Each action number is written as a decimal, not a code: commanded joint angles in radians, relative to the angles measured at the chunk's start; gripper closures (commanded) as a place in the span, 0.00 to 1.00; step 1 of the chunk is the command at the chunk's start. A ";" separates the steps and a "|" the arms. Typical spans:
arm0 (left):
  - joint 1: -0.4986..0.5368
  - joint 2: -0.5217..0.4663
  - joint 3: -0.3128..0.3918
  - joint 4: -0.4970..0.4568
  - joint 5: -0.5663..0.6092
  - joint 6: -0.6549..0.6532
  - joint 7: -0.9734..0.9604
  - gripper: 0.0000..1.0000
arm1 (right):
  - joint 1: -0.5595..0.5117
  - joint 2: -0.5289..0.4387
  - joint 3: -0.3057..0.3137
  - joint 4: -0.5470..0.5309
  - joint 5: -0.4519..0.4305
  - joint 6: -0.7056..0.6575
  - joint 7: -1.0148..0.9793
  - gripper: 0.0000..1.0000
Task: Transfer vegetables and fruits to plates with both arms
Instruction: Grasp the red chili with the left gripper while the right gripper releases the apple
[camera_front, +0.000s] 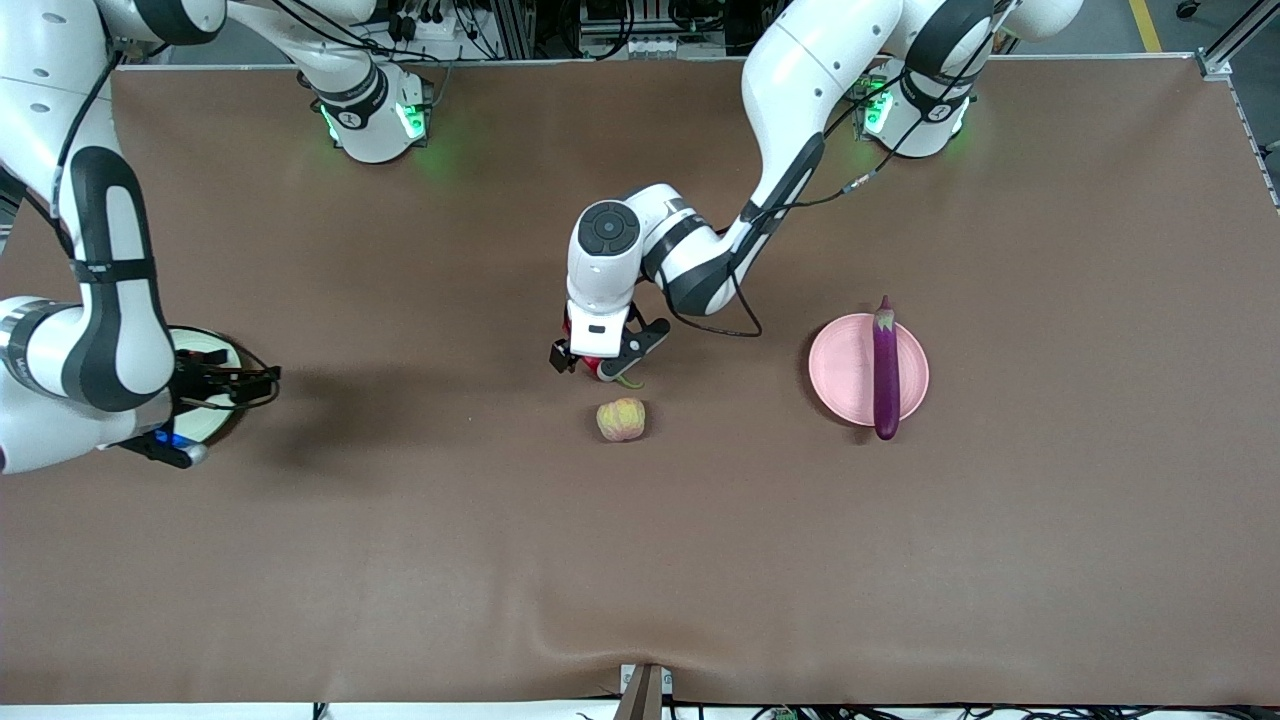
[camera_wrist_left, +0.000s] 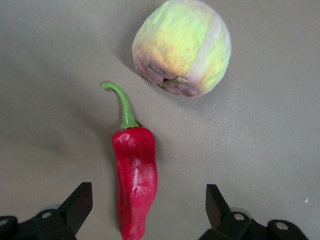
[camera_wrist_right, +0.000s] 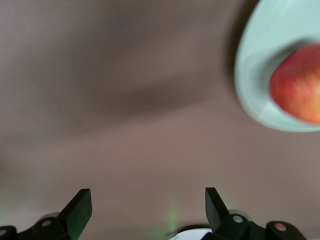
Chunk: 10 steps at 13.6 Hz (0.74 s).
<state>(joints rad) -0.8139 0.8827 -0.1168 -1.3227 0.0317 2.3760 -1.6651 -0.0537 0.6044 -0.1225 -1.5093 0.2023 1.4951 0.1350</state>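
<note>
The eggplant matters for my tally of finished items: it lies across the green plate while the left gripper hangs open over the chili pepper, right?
Not quite. The front view shows the eggplant lying across the pink plate, not a green one. The rest holds: the left gripper hangs open over the chili pepper.

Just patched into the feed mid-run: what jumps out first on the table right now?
The purple eggplant lying across the pink plate, both ends overhanging, toward the left arm's end. Mid-table, the left hand is open astride the red chili pepper, the yellow-green fruit nearer the camera. The red fruit sits on the green plate by the open right hand.
</note>
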 joint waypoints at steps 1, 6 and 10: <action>-0.022 0.054 0.017 0.036 -0.010 0.048 -0.048 0.00 | 0.029 -0.032 0.001 -0.011 0.086 -0.032 0.116 0.00; -0.024 0.087 0.025 0.036 -0.012 0.081 -0.054 0.14 | 0.103 -0.040 0.001 -0.011 0.208 -0.038 0.293 0.00; -0.037 0.085 0.028 0.030 0.000 0.075 -0.053 1.00 | 0.135 -0.049 0.004 -0.009 0.339 -0.032 0.402 0.00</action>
<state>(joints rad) -0.8280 0.9567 -0.1083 -1.3171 0.0317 2.4516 -1.7031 0.0607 0.5814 -0.1151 -1.5080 0.4884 1.4674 0.4740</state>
